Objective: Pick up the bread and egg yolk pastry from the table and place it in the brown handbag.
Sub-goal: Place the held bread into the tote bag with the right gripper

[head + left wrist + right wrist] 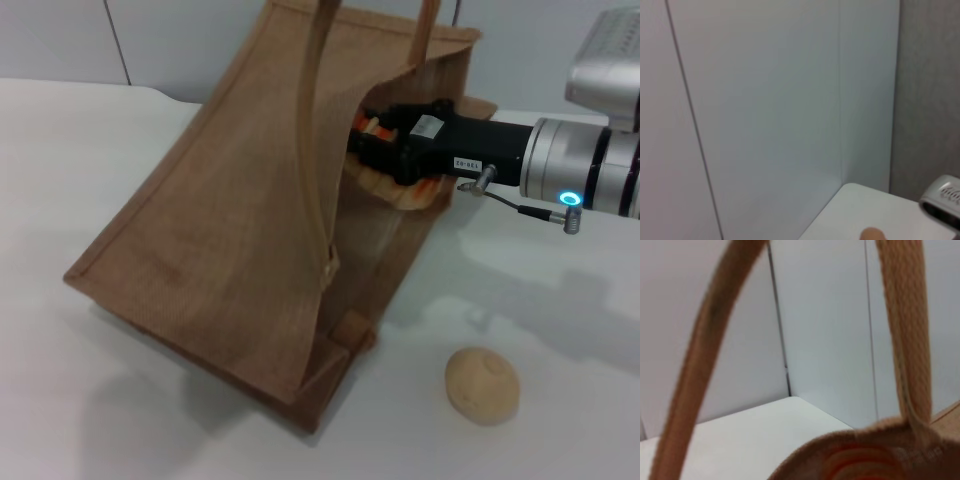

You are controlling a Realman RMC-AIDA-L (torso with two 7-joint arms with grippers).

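The brown handbag (230,250) lies on its side on the white table (90,150), with its mouth facing the right arm. My right gripper (378,150) reaches into the bag's mouth and is shut on the bread (402,190), whose orange stripes show around the black fingers. In the right wrist view the bag's rim (875,432) and the striped bread (857,465) fill the lower edge. The egg yolk pastry (482,385), a plain tan ball, lies on the table in front of the bag's right corner, apart from both. My left gripper is out of view.
The two straps of one of the bag's long tan handles (318,120) rise in front of the gripper and cross the right wrist view (700,380). A white wall stands behind the table (765,100). The right arm's silver wrist (570,165) hangs over the table right of the bag.
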